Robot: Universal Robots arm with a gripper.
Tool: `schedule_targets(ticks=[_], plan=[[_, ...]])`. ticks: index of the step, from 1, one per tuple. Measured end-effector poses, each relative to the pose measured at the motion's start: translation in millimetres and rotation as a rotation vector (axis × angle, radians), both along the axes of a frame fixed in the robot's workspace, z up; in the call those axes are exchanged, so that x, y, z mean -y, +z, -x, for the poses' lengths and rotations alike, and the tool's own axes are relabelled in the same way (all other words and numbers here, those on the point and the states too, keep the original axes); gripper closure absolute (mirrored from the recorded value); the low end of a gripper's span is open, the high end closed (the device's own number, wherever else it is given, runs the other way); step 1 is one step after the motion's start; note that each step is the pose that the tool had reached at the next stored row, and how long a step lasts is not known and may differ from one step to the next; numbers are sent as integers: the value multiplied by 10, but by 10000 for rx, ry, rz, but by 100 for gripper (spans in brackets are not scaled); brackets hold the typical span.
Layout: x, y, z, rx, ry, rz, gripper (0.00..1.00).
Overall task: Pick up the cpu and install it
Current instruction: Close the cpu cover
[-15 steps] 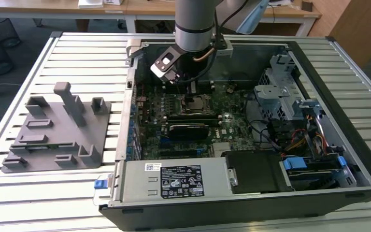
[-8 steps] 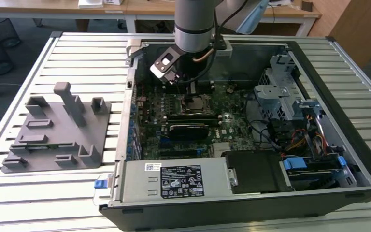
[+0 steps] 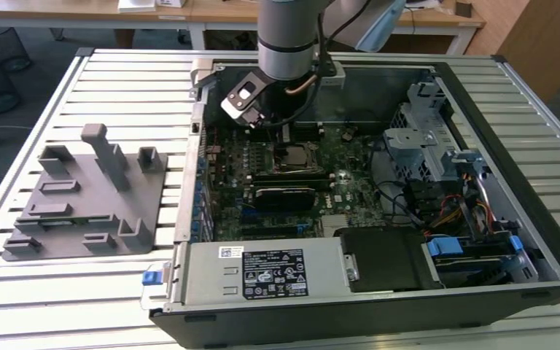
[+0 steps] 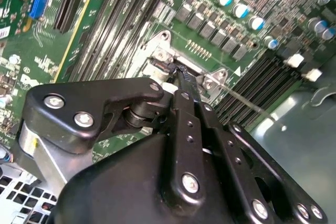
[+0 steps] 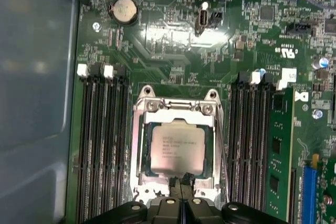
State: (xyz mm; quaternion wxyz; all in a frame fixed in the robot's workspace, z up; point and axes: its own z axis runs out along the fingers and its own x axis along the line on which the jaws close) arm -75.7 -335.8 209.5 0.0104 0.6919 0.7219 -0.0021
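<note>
The cpu (image 5: 176, 148) lies flat in its socket frame (image 5: 176, 107), with memory slots (image 5: 102, 145) along both sides. The end effector (image 5: 181, 181) is clenched on nothing, its tips at the frame's edge beside the chip. The exterior view takes in the computer case (image 3: 358, 324) and a grey fixture plate (image 3: 76, 211), which sits toward the tabletop (image 3: 27, 306) edge at the exterior view's left.

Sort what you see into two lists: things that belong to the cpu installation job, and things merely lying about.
Belongs to the job:
cpu, lying in the socket
gripper, at the cpu's edge
motherboard

Lying about:
fixture plate, on the table beside the case
coin battery
memory stick
power supply
</note>
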Motion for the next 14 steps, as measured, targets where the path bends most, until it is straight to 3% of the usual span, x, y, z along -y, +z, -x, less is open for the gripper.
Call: schedule_targets(ticks=[8,14], plan=[[0,-90,14,0,1,0,89],[1,-102,15,-3,0,2,89]])
